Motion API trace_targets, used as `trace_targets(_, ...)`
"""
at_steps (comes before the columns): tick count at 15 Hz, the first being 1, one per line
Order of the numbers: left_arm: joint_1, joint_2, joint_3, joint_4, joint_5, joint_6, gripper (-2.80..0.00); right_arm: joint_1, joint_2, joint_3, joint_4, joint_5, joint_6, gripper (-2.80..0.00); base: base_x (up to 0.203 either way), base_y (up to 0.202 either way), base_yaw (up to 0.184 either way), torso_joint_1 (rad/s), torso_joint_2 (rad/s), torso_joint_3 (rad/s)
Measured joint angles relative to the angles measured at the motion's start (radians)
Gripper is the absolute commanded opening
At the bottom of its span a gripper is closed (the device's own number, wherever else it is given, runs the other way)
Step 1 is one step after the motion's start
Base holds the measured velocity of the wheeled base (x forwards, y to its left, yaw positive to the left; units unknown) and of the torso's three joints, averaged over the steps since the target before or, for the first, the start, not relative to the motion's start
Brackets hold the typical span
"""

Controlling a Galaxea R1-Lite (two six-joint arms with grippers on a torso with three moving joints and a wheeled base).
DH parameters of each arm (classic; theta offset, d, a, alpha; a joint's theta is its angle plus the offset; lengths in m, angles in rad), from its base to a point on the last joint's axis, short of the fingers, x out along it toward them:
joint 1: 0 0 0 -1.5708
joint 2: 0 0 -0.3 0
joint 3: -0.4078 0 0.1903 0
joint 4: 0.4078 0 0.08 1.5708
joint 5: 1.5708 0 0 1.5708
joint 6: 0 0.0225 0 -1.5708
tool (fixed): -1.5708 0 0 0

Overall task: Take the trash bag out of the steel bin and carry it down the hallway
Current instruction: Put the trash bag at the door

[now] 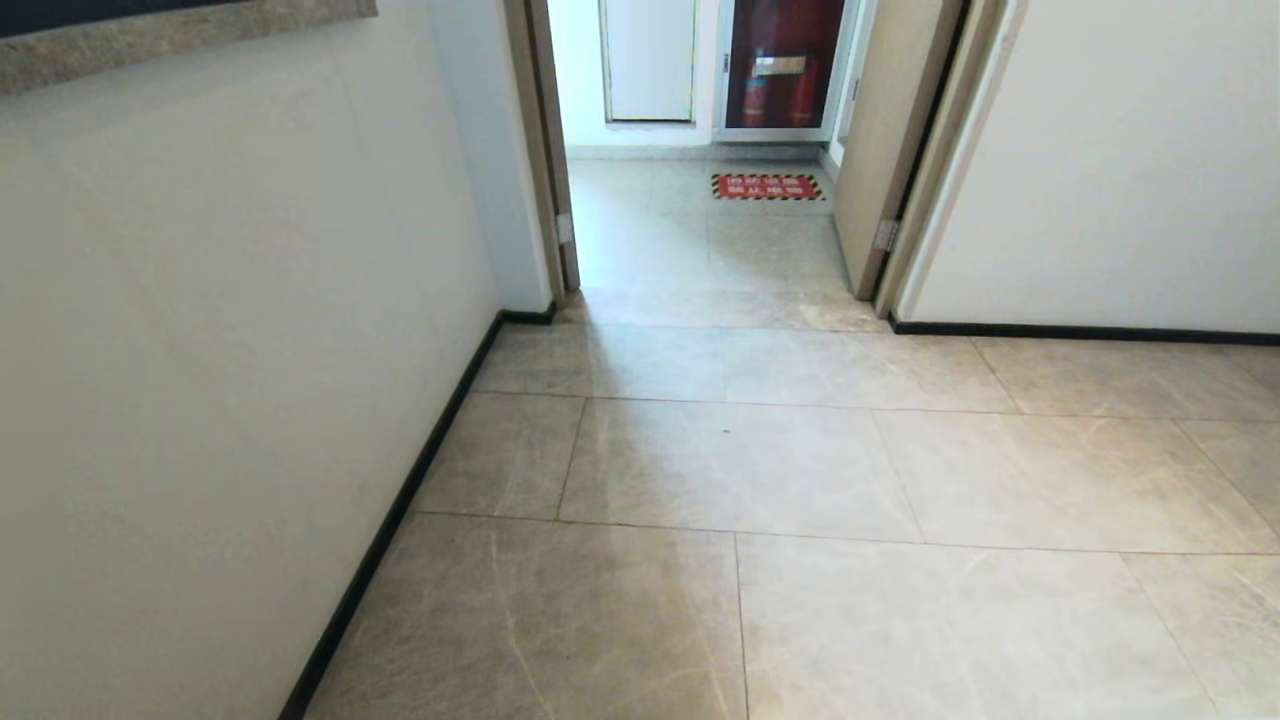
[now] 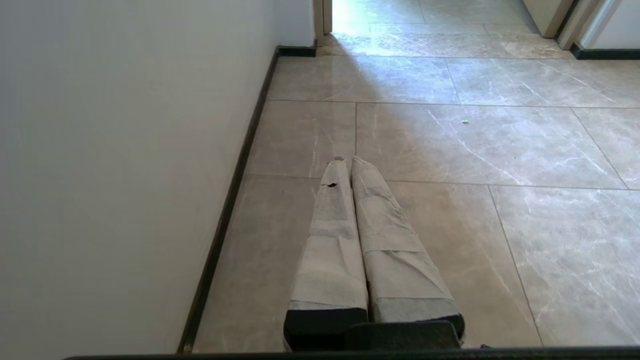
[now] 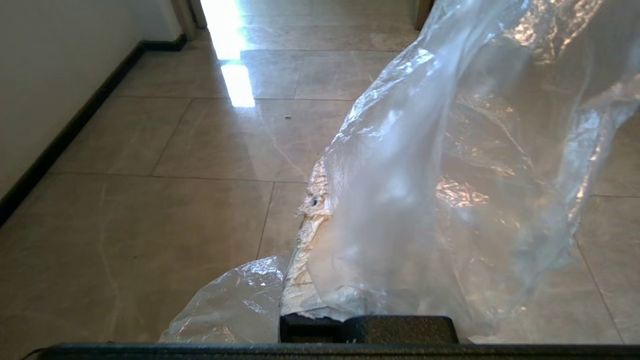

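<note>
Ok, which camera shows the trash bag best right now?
The right wrist view: the trash bag fills most of it, clear crinkled plastic draped over the shut right end effector. The head view shows the hallway and an open doorway but no bag, and the left wrist view only its own shut, empty end effector.

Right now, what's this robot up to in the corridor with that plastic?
It is carrying rubbish out. The right gripper is shut on the trash bag, a clear crinkly sack draped over its fingers. The left gripper is closed and empty, pointing at the tiled floor beside the white wall. Ahead in the hallway is an open doorway. No bin is in view.
</note>
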Motion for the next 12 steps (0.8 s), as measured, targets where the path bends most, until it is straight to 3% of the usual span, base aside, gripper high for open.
trace_targets(12,0.0,0.0,0.0,0.001,0.0,0.0,-2.8,0.0,0.0,0.0,0.0,0.0,0.0,-2.8,0.192,0.0,0.001,0.003,0.0,0.004)
